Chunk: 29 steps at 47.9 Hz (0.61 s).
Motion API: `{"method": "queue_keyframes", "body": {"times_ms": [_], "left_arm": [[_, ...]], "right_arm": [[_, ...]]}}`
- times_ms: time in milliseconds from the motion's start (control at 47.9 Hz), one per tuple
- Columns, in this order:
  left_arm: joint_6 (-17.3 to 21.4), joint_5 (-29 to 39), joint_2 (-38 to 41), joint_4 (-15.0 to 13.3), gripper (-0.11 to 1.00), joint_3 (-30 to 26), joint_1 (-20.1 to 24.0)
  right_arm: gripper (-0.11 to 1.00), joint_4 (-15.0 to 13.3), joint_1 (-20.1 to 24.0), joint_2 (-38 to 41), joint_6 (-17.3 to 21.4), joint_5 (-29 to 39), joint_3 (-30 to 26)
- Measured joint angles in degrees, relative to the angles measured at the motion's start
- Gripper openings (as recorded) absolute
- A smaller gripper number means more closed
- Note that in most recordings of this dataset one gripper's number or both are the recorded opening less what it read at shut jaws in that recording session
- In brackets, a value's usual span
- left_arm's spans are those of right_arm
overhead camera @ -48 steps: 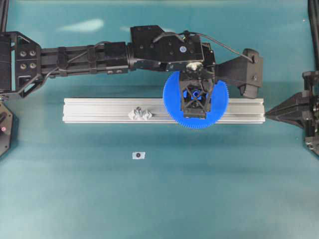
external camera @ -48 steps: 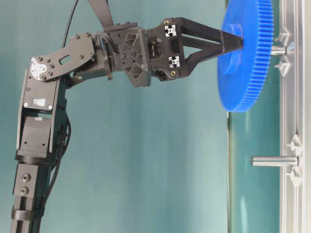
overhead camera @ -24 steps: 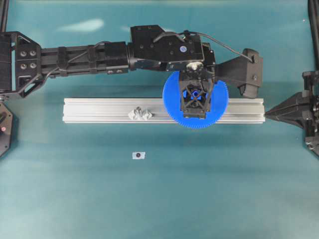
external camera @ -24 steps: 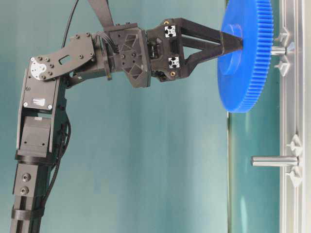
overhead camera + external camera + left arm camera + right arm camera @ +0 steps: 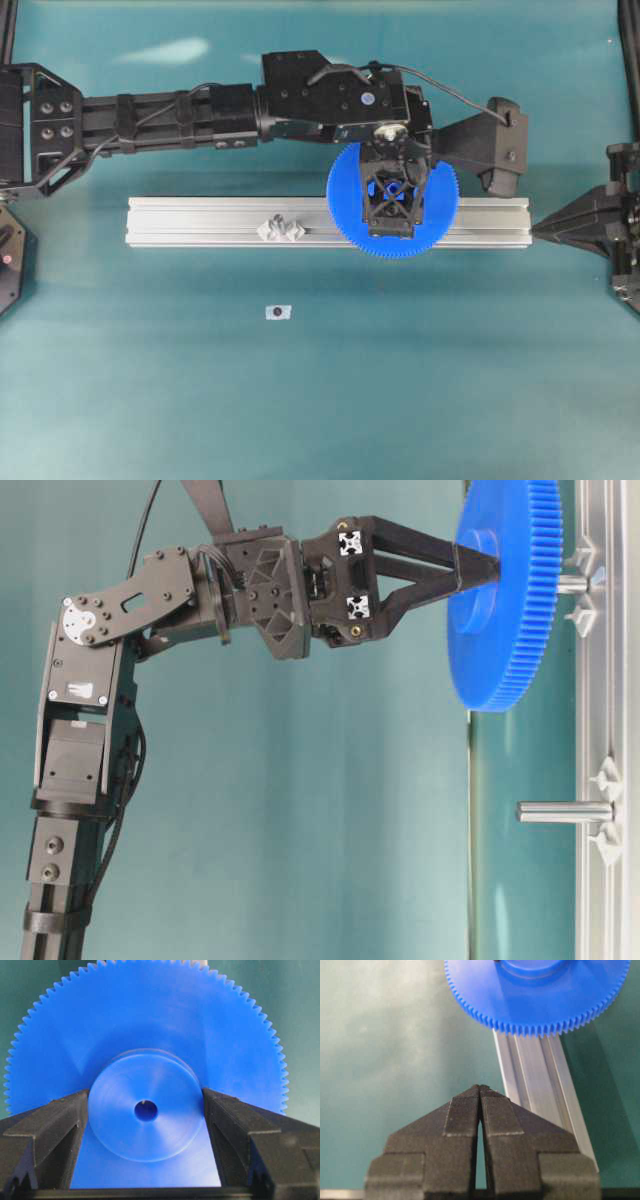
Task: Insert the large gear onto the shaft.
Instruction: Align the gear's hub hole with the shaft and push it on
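Overhead, left pincer clamped on raised hub of big bright-blue toothed plastic gear — gear over silver aluminium rail, small silvery shaft just behind it, right pincer closed — empty.

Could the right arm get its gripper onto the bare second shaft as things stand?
Probably not easily. The right gripper sits shut at the rail's far end, and the large gear, held by the left gripper, hangs over the rail between it and the second shaft.
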Motion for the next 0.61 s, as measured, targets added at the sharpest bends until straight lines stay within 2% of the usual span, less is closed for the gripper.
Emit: {"method": "queue_keyframes", "body": {"times_ms": [376, 606], "left_arm": [[-0.53, -0.18, 0.0, 0.0, 0.78, 0.0, -0.09], [-0.7, -0.26, 0.0, 0.09, 0.83, 0.0, -0.44]], "right_arm": [[0.05, 0.0, 0.0, 0.0, 0.09, -0.09, 0.0], [0.05, 0.0, 0.0, 0.0, 0.09, -0.09, 0.0]]}}
